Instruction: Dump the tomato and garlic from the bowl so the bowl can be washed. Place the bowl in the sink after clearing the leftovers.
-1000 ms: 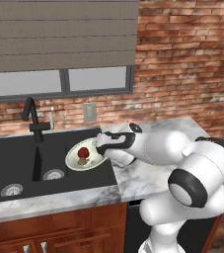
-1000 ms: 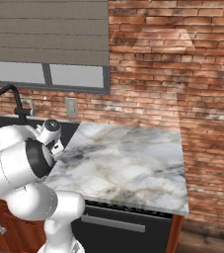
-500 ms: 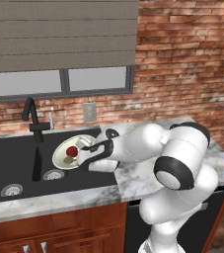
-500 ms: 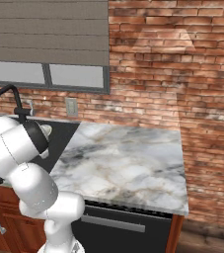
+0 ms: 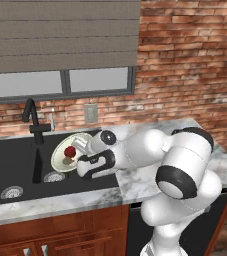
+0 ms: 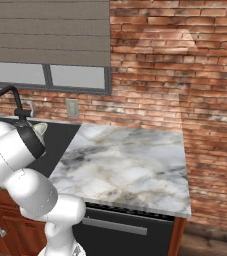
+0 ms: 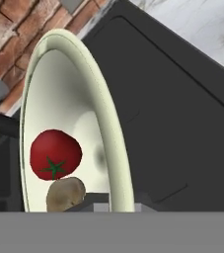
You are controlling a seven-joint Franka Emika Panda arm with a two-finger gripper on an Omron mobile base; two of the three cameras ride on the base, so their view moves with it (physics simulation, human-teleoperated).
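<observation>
Just ahead of the gripper (image 5: 81,161), clamped on the tilted cream glazed bowl's (image 5: 60,151) rim over the matte black sink (image 5: 10,162), the glossy red tomato (image 5: 70,151) and tan garlic bulb (image 5: 67,161) could spill into the basin.

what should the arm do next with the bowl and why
Probably tip the bowl further. It is held tilted over the sink basin by the gripper, yet the tomato and garlic sit inside against its lower rim, so they have not yet been dumped.
</observation>
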